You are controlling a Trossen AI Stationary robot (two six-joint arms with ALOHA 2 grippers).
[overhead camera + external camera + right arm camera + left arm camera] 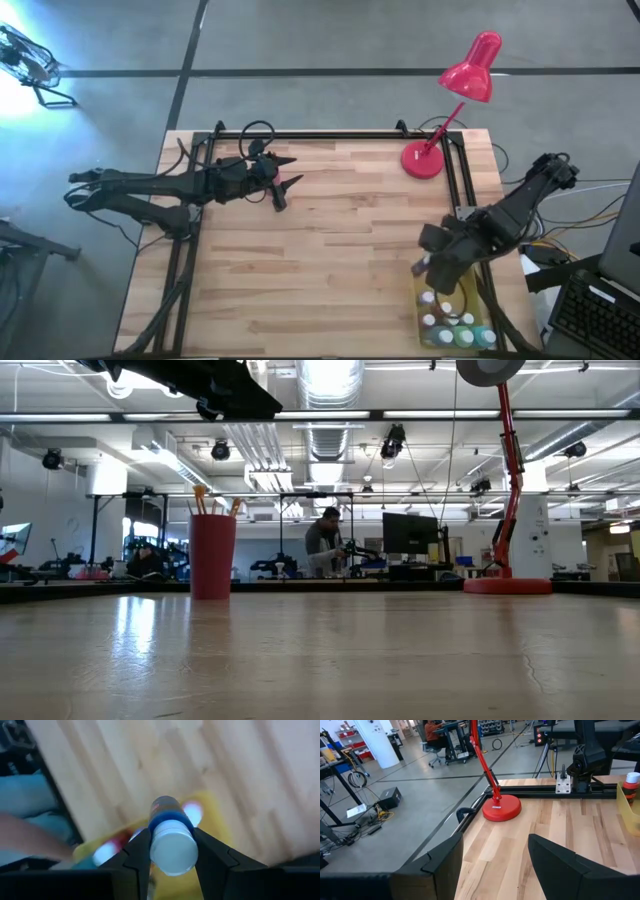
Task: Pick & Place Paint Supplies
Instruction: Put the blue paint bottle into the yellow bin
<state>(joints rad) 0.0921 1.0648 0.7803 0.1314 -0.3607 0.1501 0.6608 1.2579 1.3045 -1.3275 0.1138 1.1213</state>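
Right gripper [171, 851] grips a white-capped bottle [171, 842] above the blurred tray [428, 318], near the counter [330, 230] edge. Left gripper [283, 184] waits open over bare wood, far off.

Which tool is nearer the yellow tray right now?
The right tool is nearer. It hangs right over the yellow tray, shut on a white-capped paint bottle. The left tool is far across the table, near the back left corner.
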